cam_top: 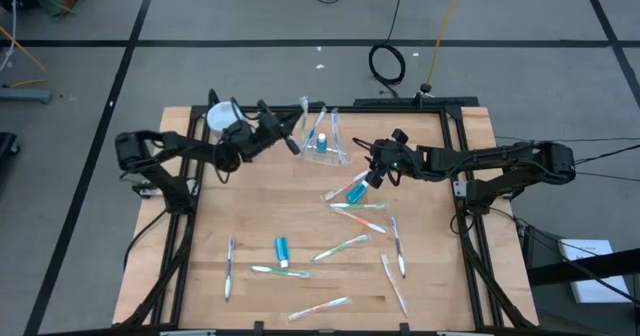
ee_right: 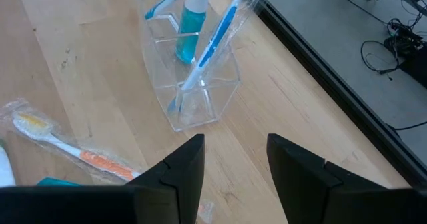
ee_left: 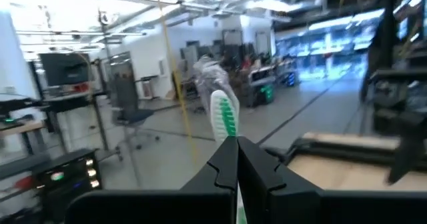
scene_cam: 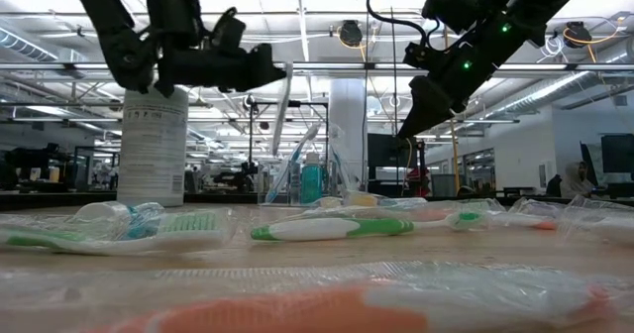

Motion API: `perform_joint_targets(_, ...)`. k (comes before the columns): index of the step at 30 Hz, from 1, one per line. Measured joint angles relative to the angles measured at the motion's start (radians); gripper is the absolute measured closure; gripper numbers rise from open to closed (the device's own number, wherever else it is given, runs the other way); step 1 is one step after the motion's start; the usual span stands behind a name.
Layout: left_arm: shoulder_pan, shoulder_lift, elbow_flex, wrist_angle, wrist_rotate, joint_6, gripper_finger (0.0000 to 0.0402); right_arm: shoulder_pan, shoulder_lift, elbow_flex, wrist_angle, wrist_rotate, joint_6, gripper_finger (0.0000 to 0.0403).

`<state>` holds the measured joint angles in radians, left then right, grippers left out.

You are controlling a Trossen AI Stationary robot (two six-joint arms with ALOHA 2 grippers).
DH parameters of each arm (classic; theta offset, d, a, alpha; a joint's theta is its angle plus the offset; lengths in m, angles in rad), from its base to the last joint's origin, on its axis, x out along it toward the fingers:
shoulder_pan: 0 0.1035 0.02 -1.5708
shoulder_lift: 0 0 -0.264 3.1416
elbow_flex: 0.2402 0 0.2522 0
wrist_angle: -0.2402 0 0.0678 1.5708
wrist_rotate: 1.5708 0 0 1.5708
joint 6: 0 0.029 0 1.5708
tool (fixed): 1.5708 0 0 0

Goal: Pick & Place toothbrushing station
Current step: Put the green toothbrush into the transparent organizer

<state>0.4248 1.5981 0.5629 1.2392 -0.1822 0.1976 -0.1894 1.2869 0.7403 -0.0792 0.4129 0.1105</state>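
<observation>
A wrapped white toothbrush with green bristles is held up by my left gripper, which is shut on it, just left of the clear cup. The cup stands at the table's far middle. It holds two blue toothbrushes and a blue toothpaste tube. My right gripper hovers open to the right of the cup, above a toothpaste tube, with nothing between its fingers. Several wrapped toothbrushes and another tube lie flat on the wood. My left gripper pinches the toothbrush between its two fingers on the neck just under the head. The fingers come about level from the table's left and lie across the brush. The brush stands nearly upright, head up, lifted clear of the table.
A tall white-blue cylindrical container stands at the table's far left, close behind my left arm. An orange-and-white toothbrush in its wrapper lies near my right gripper. Black frame rails run along the table's sides.
</observation>
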Motion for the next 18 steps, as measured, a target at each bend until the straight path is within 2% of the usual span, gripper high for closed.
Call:
perform_joint_targets(4, 0.000, 0.055, 0.001, -0.011, -0.124, 0.059, 0.0398, 0.000, 0.000, 0.000, 0.000, 0.000, -0.002, 0.0248)
perform_joint_targets(9, 0.003, 0.099, 0.001, -0.021, -0.126, 0.028, 0.0397, 0.000, 0.000, 0.000, 0.000, 0.000, -0.017, 0.0248)
perform_joint_targets(14, -0.012, 0.097, 0.001, -0.135, -0.143, -0.037, 0.0392, 0.000, 0.000, 0.000, 0.000, 0.000, -0.018, 0.0248)
perform_joint_targets(18, -0.031, 0.087, 0.001, -0.193, -0.228, -0.111, 0.0395, 0.000, 0.000, 0.000, 0.000, 0.000, -0.018, 0.0248)
